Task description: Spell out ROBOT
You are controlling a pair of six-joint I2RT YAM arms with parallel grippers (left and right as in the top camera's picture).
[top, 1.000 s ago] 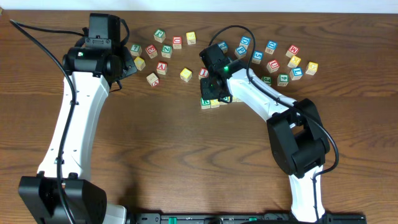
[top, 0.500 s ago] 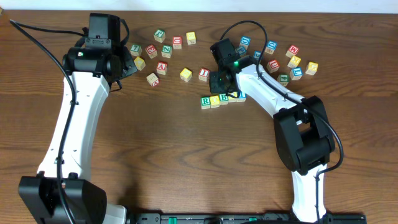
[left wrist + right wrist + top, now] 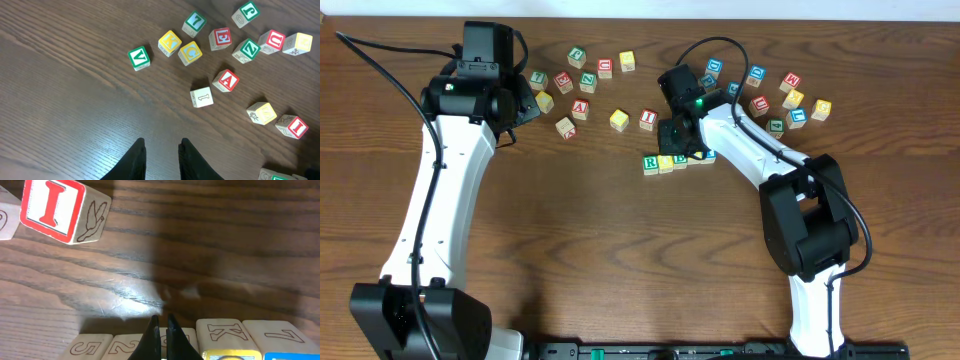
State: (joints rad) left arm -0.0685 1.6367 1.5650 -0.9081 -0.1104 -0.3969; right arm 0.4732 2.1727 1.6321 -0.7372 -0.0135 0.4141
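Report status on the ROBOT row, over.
Left end effector shut, empty, hovering. Right end effector shut, empty, over the row. R at row's end; far cubes part hidden. I cube clear of it.

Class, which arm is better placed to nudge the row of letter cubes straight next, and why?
Right: the right gripper, shut, hangs over the row of cubes; the left gripper sits far off near loose cubes.

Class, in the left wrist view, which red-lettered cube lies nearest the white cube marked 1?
The red A cube, just up-right of the white cube; red E and red I sit farther off.
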